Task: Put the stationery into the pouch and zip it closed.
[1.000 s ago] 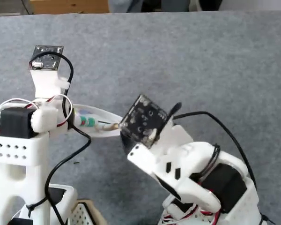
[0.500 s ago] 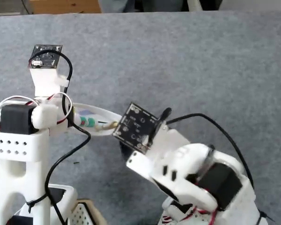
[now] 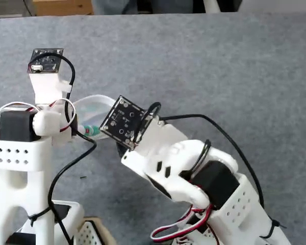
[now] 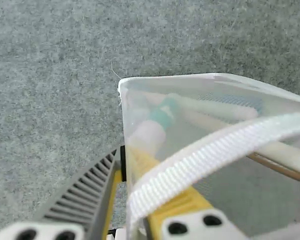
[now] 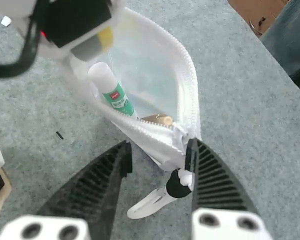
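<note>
1. Packing looks done: the glue stick (image 5: pixel 112 90) and the rest lie inside the translucent pouch (image 5: pixel 155 75) on the grey table (image 5: pixel 230 100), zip gaping.
2. The left pincer (image 4: pixel 121 155) is clamped on the pouch's far end.
3. The right pincer (image 5: pixel 159 147), jaws apart, straddles the slider end above the white zip pull (image 5: pixel 149 202).
4. Next, I reckon: pinch that pull and draw it along the teeth towards the left pincer.

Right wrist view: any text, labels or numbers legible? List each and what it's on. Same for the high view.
Glue stick inside the pouch: green label with a red mark and white print, too small to read.
Camera board on one arm's wrist, high view: no legible markings.
Second camera board, high view: markings too small to read.
No other text, numbers or signs.
</note>
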You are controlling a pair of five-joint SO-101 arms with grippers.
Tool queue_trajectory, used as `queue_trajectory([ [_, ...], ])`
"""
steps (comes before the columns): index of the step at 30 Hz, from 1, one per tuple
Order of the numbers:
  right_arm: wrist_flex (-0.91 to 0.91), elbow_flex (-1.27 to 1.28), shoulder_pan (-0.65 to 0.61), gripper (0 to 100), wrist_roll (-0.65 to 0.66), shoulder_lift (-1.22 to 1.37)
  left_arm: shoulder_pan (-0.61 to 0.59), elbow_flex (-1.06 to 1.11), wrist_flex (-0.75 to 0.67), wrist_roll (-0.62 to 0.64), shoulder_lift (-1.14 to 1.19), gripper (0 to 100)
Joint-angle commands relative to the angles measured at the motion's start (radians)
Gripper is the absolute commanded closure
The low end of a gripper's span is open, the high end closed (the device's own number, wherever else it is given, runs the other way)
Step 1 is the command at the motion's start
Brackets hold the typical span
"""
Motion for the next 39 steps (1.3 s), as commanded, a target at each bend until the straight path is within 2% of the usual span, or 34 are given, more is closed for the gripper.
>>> queue_trajectory([
  [1,-0.014,0.008,0.008,82.9,0.025,0.068,0.015,-0.007,-0.018,-0.002,-0.002,97],
  [8,-0.008,-0.008,0.123,82.5,0.051,0.068,0.015,-0.007,-0.018,-0.048,-0.003,97],
  [11,0.005,-0.025,0.126,81.9,0.097,0.070,0.015,-0.007,-0.018,-0.049,-0.003,97],
  [17,0.018,-0.045,0.127,72.1,0.120,0.077,0.015,-0.007,-0.018,-0.049,0.002,97],
  [21,0.029,-0.085,0.123,72.3,0.175,0.068,0.015,-0.007,-0.018,-0.049,0.002,97],
  [31,0.236,-0.308,0.123,72.3,0.173,0.068,0.012,0.018,-0.055,-0.049,0.002,97],
  [39,0.276,-0.254,0.107,72.1,0.172,0.068,0.013,0.058,-0.080,-0.049,-0.002,97],
])
